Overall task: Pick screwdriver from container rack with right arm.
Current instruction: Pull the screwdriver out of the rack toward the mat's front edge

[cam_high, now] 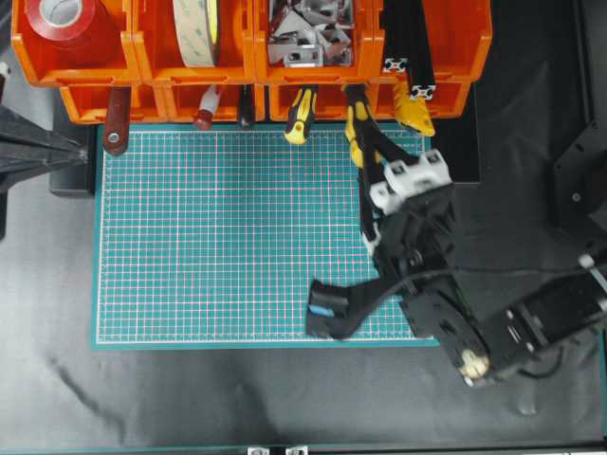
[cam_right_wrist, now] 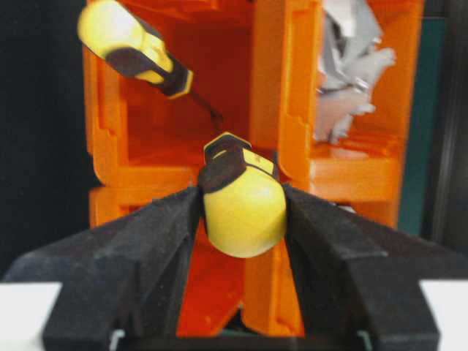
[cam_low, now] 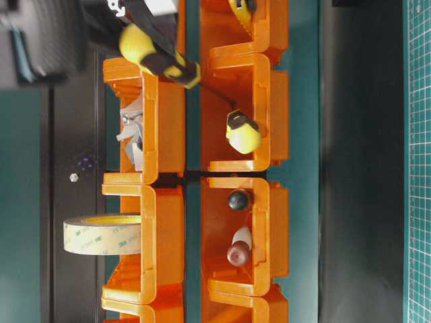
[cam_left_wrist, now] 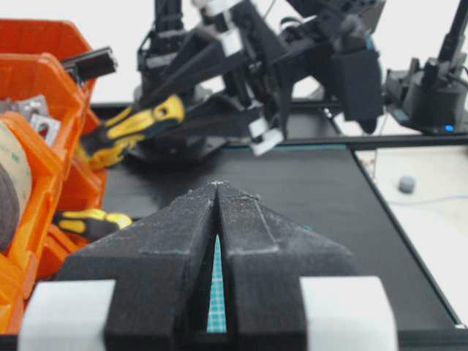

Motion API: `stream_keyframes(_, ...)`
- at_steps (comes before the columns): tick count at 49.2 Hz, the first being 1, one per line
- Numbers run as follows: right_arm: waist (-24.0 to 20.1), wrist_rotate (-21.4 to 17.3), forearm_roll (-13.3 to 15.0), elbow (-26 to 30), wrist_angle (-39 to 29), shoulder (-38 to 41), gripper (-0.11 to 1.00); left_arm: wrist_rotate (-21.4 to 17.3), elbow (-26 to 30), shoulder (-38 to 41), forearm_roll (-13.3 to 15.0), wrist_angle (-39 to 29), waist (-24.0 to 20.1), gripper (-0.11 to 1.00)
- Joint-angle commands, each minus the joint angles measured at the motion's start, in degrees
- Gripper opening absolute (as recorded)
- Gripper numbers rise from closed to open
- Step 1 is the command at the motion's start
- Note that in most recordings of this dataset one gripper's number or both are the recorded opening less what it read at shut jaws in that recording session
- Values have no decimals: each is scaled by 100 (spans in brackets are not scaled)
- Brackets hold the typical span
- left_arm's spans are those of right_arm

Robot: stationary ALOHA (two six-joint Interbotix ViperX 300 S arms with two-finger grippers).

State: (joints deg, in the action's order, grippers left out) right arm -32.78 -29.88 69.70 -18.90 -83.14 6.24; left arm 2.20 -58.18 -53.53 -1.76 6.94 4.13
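The screwdriver (cam_high: 352, 128), with a black handle and yellow patches, sticks out of the orange container rack (cam_high: 237, 71) at the lower tier, right of middle. My right gripper (cam_high: 360, 114) is shut on its handle. In the right wrist view the fingers (cam_right_wrist: 168, 234) press both sides of the yellow butt end (cam_right_wrist: 245, 212). The left wrist view shows the handle (cam_left_wrist: 139, 128) raised and tilted between the right fingers. My left gripper (cam_left_wrist: 218, 186) is shut and empty, at the far left of the overhead view (cam_high: 76, 150).
The green mat (cam_high: 237, 237) lies below the rack. A shorter yellow-black screwdriver (cam_high: 302, 114) and a mostly yellow one (cam_high: 415, 112) flank the held one. A red-handled tool (cam_high: 117, 118), tape rolls (cam_high: 197, 28), metal brackets (cam_high: 308, 38) and black bars (cam_high: 408, 43) fill other bins.
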Motion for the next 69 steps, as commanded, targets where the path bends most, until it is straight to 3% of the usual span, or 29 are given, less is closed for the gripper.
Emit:
stream_keyframes(1, -229, 62, 70, 176, -202, -185, 37, 9, 62, -105, -18, -26, -114, 0)
stream_keyframes(9, -501, 308, 9, 193, -519, -185, 37, 9, 62, -299, -18, -97, -158, 0)
stream_keyframes(18, -633, 325, -176, 141, -765, -202, 37, 18, 62, -290, -18, -97, -141, 0)
stream_keyframes(33, -580, 325, -220, -53, -580, -290, 37, 26, 62, -290, -9, -70, -123, 0)
stream_keyframes(42, -853, 343, -510, -70, -598, -281, 37, 26, 70, -369, -18, -97, -97, 0)
stream_keyframes(48, -1107, 343, -536, -18, -703, -237, 36, 26, 79, -404, -18, -97, -105, 0)
stream_keyframes(59, -1687, 413, -510, 501, -1336, -35, 36, 26, 79, -413, -18, -105, -114, 0)
stream_keyframes(69, -2215, 519, -378, 1547, -1494, 527, 36, 18, 132, -527, -18, -105, -141, 0)
